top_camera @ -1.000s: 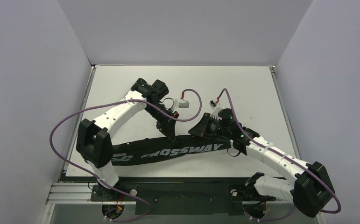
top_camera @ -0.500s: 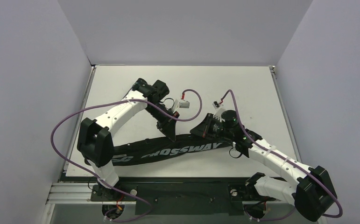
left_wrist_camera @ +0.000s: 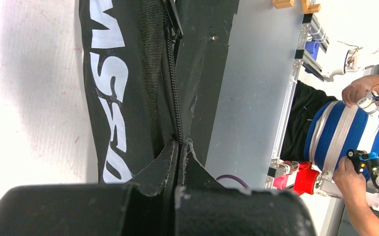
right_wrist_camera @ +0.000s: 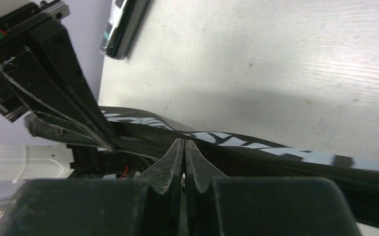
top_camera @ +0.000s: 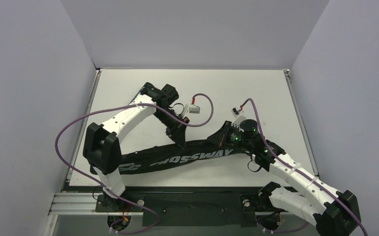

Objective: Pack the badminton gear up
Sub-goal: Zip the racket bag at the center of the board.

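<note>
The black bag lettered CROSSWAY (top_camera: 192, 157) lies lengthwise across the near half of the table. Its zipper (left_wrist_camera: 175, 88) runs along its upper edge, with the pull (left_wrist_camera: 173, 24) further along, drawn toward my right gripper. My left gripper (top_camera: 182, 144) points down onto that edge. Its jaws are shut with the zipper seam running in between the tips (left_wrist_camera: 182, 145). My right gripper (top_camera: 213, 142) is just to the right, also shut, its tips (right_wrist_camera: 184, 142) against the bag (right_wrist_camera: 276, 147). Nothing shows between them. The left fingers (right_wrist_camera: 54, 93) stand close by in the right wrist view.
The white table (top_camera: 256, 93) is walled at the left, back and right. An aluminium rail (top_camera: 177, 204) carries both arm bases at the near edge. Purple cables (top_camera: 204, 105) loop above the bag. A person in a striped shirt (left_wrist_camera: 344, 137) sits beyond the near edge.
The right arm has drawn back to the right and toward its base, its gripper sliding right along the bag's edge and closing fully. The left arm has stayed put.
</note>
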{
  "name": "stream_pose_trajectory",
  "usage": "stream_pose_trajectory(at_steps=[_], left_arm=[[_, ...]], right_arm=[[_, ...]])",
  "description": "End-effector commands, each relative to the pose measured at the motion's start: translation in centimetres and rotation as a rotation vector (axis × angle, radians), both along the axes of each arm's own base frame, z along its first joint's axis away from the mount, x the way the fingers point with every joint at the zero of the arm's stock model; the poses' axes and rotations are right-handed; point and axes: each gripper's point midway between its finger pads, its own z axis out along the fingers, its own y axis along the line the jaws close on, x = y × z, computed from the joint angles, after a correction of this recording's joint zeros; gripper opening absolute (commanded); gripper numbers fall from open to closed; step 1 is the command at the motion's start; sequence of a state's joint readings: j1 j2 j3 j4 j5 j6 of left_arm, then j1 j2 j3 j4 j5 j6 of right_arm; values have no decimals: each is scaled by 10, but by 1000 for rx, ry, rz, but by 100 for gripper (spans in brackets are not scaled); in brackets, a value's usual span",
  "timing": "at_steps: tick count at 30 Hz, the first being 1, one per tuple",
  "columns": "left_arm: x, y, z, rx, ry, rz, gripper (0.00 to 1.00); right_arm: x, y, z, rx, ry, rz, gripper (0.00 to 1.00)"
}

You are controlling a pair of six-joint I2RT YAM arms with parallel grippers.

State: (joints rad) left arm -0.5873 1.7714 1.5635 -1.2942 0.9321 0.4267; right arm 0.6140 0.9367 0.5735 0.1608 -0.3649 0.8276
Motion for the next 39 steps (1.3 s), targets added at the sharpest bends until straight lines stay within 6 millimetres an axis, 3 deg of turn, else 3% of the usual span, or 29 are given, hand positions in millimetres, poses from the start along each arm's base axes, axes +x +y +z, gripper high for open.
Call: stream_pose_trajectory(at_steps=[1,7,11,16,21,27,32,36,39], left_arm=[[-4,-1,22,-60,15,-23,0],[-12,4,29,-67,35,-67,0],[-12,3,29,-70,30,-62,0],[-2,0,27,-62,-42,-11,0],[8,-4,20,-27,-121,21,0],[34,-7,9,51,-353,81,0],[46,-8,17,81,-547,68,0],[44,-13,19,112,-674,27,0],[60,-14,33,124,-774,41,0]], right_arm=[[11,-25,0,-96,-48,-88,0],[14,-39,-4,-143,-53,-116,0],[13,-31,5,-106,-31,-94,3],[11,-27,24,27,2,-159,42],[5,-24,38,126,70,-221,59],[-6,-19,13,94,293,-229,59],[-8,-13,-15,89,456,-243,58],[-6,-6,-12,142,478,-230,58],[-4,-6,-4,158,457,-236,58]])
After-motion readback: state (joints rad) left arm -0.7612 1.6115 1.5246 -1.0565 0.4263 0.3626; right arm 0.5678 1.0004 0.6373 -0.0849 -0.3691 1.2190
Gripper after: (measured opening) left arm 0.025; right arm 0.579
